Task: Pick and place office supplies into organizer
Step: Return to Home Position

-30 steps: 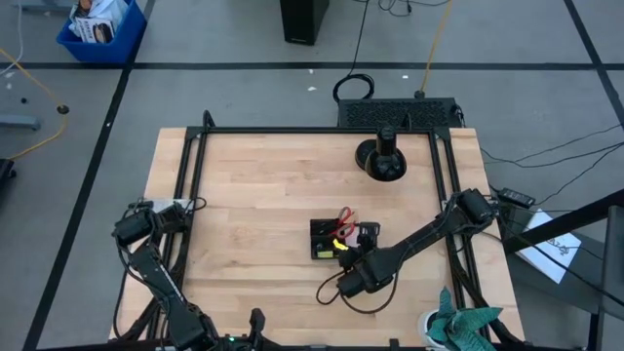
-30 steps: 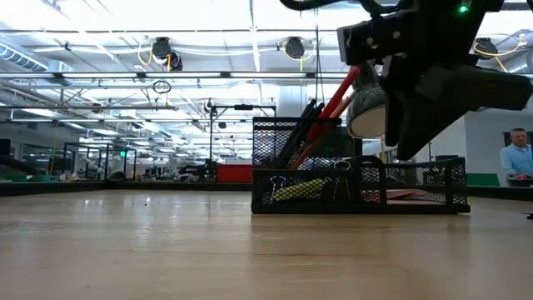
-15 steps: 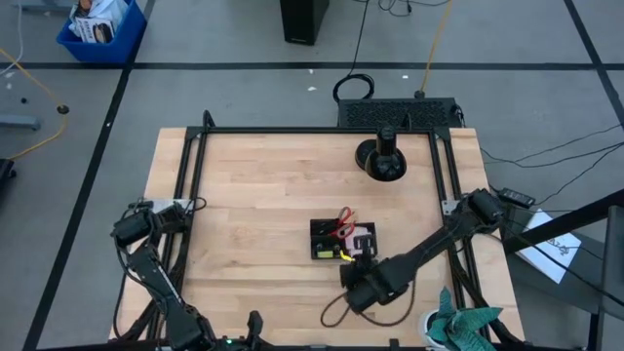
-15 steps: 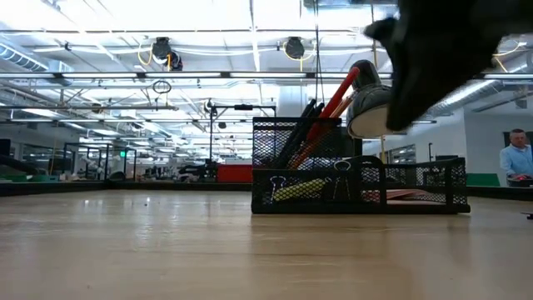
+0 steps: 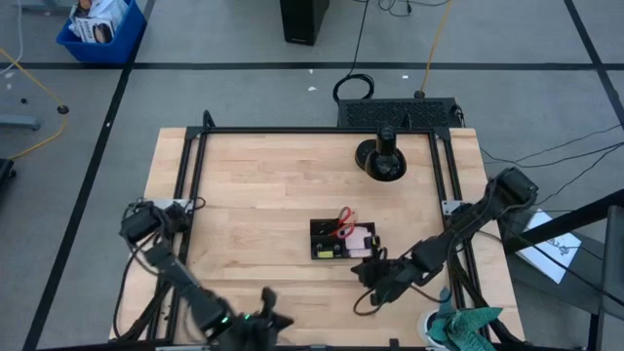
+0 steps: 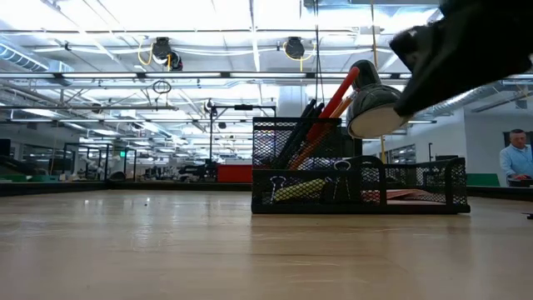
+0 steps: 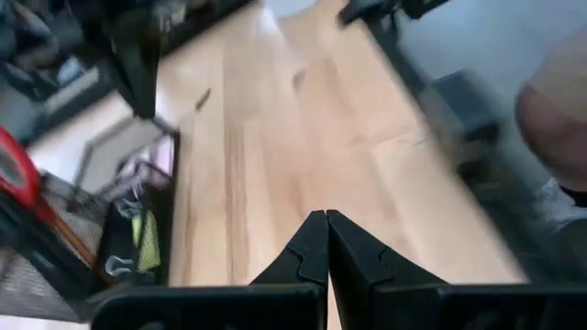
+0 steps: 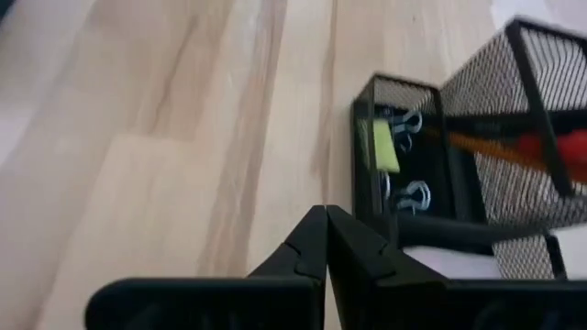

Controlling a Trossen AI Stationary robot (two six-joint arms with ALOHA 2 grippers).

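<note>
The black mesh organizer (image 5: 341,238) stands mid-table on its base. Inside it are red-handled scissors (image 5: 343,220), a pink sticky-note pad (image 5: 364,237), a yellow piece (image 8: 383,145) and small clips (image 8: 408,194). In the low view the scissors and pens (image 6: 321,117) stand slanted in its tall cup. My right gripper (image 5: 365,270) is shut and empty, just near-right of the organizer (image 8: 431,183) and above the wood. My left gripper (image 5: 275,318) is shut and empty at the table's near edge, pointing toward the organizer (image 7: 128,229).
A round black stand with a post (image 5: 382,156) sits at the far right of the table. A teal cloth (image 5: 463,327) lies off the near right corner. Black frame rails (image 5: 190,195) run along the table's sides. A person (image 6: 518,158) stands far off in the room.
My right gripper has drawn back from above the organizer toward the table's near right, and now hangs beside it. In the low view it has also risen out of the way of the organizer. My left arm has shifted a little along the near edge.
</note>
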